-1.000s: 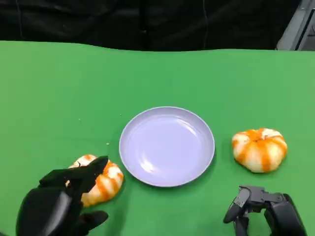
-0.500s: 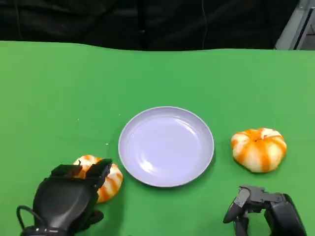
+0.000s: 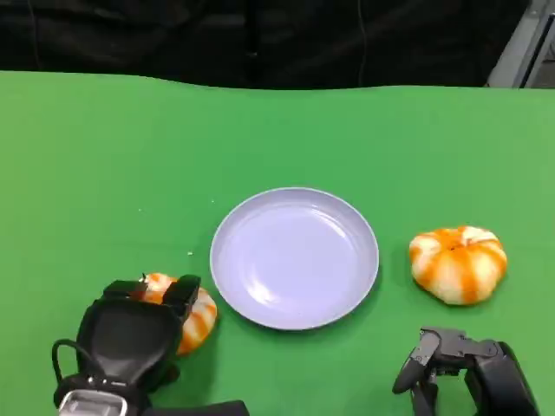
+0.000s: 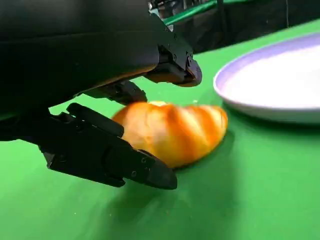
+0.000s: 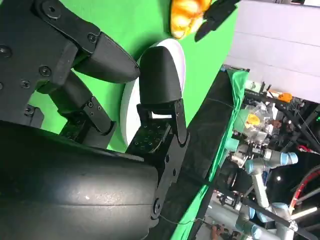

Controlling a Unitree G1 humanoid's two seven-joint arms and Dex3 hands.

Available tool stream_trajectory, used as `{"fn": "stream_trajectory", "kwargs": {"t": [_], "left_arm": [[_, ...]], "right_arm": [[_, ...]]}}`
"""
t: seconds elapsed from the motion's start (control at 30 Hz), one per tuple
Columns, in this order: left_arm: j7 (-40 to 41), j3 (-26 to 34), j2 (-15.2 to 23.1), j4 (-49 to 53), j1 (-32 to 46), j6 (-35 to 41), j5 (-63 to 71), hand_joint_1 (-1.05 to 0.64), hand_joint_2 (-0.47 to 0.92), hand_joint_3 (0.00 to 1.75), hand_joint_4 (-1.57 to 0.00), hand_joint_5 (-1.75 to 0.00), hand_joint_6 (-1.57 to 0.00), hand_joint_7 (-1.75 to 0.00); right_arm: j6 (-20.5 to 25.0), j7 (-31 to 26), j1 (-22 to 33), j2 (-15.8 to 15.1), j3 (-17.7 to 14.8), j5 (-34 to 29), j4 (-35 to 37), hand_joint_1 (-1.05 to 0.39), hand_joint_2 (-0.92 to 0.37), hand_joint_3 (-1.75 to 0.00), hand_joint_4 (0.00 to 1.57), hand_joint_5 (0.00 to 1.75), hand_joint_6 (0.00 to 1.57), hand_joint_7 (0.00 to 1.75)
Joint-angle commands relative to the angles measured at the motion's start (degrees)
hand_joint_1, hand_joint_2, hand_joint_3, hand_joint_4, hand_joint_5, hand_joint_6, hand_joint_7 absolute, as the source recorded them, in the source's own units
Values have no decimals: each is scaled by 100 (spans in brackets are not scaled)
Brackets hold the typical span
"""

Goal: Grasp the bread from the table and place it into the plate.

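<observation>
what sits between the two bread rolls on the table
The plate lies between the left bread and the right bread, seen in the head view.

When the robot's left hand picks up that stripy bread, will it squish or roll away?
Probably it squishes a little: the bread looks puffy and soft. It likely won't roll, since its flat underside sits on the table. The left hand has fingers above and below it, so it should stay put.

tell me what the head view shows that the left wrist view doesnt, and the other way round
The head view alone takes in the second bread to the right of the plate and the right hand, which holds nothing. The left wrist view alone shows the left hand's fingers set above and below the near bread, with gaps visible. Both show the left hand, the near bread and the plate.
</observation>
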Motion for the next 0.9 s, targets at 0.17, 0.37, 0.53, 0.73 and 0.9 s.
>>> {"fn": "stream_trajectory", "kwargs": {"t": [0.17,0.37,0.53,0.73,0.9], "left_arm": [[-24,-260,219,411,-272,174,-158,-51,88,0,-45,-10,-35,-1],[370,-258,394,654,-269,-382,-784,-25,92,5,-84,-81,-92,-4],[2118,16,563,761,-80,-1390,-1376,-14,89,43,-80,-163,-111,-48],[3380,101,720,821,-25,-1735,-1292,-12,67,72,-87,-155,-95,-92],[3884,160,761,798,-7,-1935,-1367,-13,58,88,-92,-149,-95,-93]], "right_arm": [[0,-9,25,-48,-13,42,-24,-22,-3,-170,123,159,113,130],[-17,-95,14,-34,-28,-48,-37,-25,-4,-170,123,160,113,131],[21,-54,5,-34,-19,2,-28,-25,-5,-169,123,160,113,131],[47,-15,4,-20,-15,73,-23,-24,-5,-168,123,159,113,131],[21,17,-10,-30,-12,101,4,-24,-4,-169,124,159,113,131]]}}
